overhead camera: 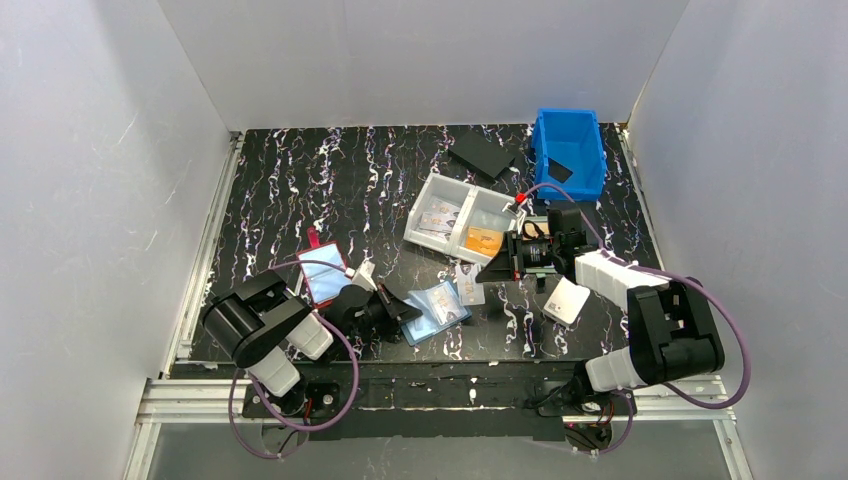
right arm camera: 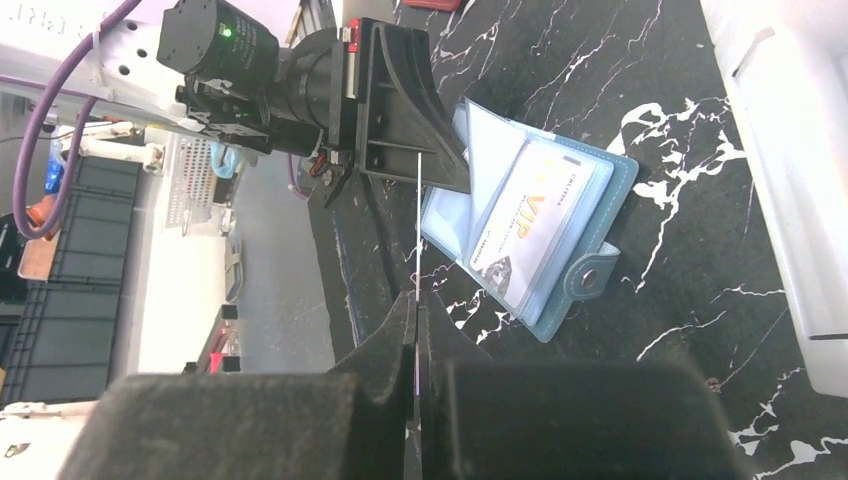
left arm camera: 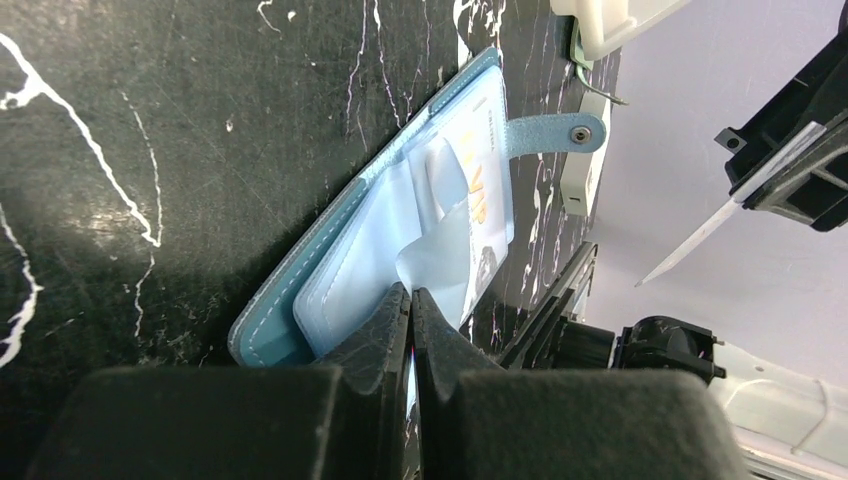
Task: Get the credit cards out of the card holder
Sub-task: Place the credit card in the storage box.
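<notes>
Blue card holder (overhead camera: 437, 312): open flat on the table (overhead camera: 300, 180), near the middle of the front edge.
Left gripper (left arm camera: 411, 300): pressed together, seemingly pinching the holder's clear pocket (left arm camera: 440, 250).
Right gripper (right arm camera: 417, 310): pinching a credit card (overhead camera: 468, 285) just right of the holder.

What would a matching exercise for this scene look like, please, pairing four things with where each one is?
Things:
1 card holder
2 credit card
3 blue bin
4 red-edged holder

Places:
A at the far right corner
B in the right gripper, jaws shut
C farthest left of the four
D pinched by the left gripper, jaws shut

Pairs: 1-D; 2-B; 3-A; 4-C
</notes>
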Robot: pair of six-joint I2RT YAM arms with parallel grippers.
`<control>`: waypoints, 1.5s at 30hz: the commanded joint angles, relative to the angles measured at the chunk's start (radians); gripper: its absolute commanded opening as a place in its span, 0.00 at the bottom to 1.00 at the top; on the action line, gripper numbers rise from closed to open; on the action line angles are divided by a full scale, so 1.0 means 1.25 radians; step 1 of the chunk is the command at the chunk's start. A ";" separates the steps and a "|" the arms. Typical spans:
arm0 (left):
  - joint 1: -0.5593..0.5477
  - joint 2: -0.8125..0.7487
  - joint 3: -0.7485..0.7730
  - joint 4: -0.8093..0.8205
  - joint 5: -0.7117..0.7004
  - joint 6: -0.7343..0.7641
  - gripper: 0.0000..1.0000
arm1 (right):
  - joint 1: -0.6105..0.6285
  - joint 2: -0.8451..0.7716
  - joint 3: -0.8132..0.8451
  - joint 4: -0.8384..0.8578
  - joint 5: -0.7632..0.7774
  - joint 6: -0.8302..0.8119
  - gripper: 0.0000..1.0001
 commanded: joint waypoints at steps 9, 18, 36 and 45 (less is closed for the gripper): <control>0.010 -0.151 -0.022 -0.296 -0.091 -0.037 0.06 | -0.002 -0.042 0.014 -0.005 -0.012 -0.047 0.01; 0.010 -0.376 0.005 -0.544 -0.105 -0.015 0.32 | -0.003 -0.063 0.015 -0.007 -0.022 -0.058 0.01; 0.012 -0.945 -0.005 -0.920 -0.216 0.049 0.98 | -0.034 -0.113 0.001 0.019 -0.069 -0.053 0.01; 0.013 -0.895 0.051 -0.711 0.031 0.192 0.98 | -0.046 -0.136 -0.015 0.083 -0.089 0.020 0.01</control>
